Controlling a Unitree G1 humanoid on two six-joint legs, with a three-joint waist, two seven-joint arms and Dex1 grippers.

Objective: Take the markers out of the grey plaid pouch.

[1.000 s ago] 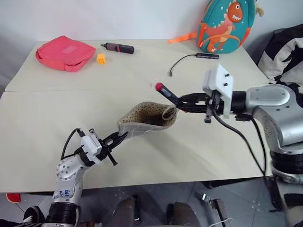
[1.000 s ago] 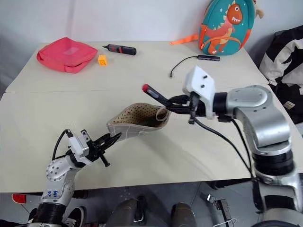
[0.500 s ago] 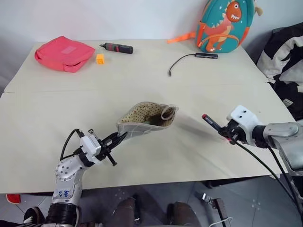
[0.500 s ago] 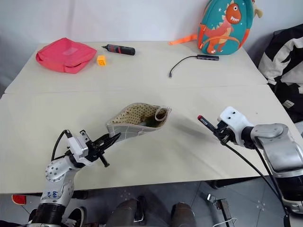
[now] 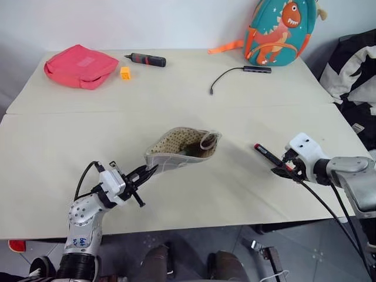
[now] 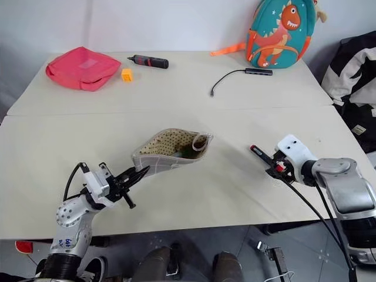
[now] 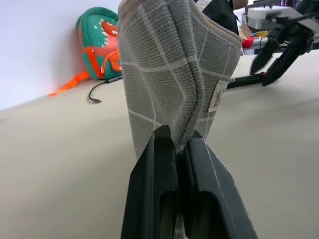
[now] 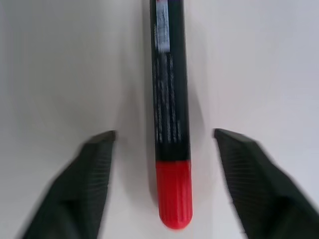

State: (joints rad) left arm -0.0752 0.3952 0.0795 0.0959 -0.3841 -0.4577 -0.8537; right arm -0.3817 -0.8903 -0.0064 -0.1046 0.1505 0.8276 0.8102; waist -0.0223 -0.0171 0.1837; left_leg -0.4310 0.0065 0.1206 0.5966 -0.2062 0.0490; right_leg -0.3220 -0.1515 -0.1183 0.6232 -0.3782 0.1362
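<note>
The left gripper (image 5: 145,172) sits at the lower left of the left eye view. Its two black fingers (image 7: 164,169) are squeezed tight on the left side edge of the grey plaid pouch (image 5: 182,148). It holds the pouch up off the table (image 5: 88,129), near the middle of the frame, with the open mouth turned upward. That is likely so the other arm can reach inside without the soft pouch flopping shut.

The pouch is grey cloth with thin white lines that make squares. It has a small white label on its side. Inside, the lining is tan with dark dots. Something green shows just inside the mouth. It may be the green marker, but too little of it shows to be sure.

The right gripper (image 5: 284,168) is at the right of the frame, low over the table. Its fingers are spread wide apart, and they grip nothing. The dark marker (image 8: 169,99) lies flat on the table between them, touching neither one. It is a slim black stick with a red end.

So one marker looks done, and the green thing in the pouch probably comes next.
</note>
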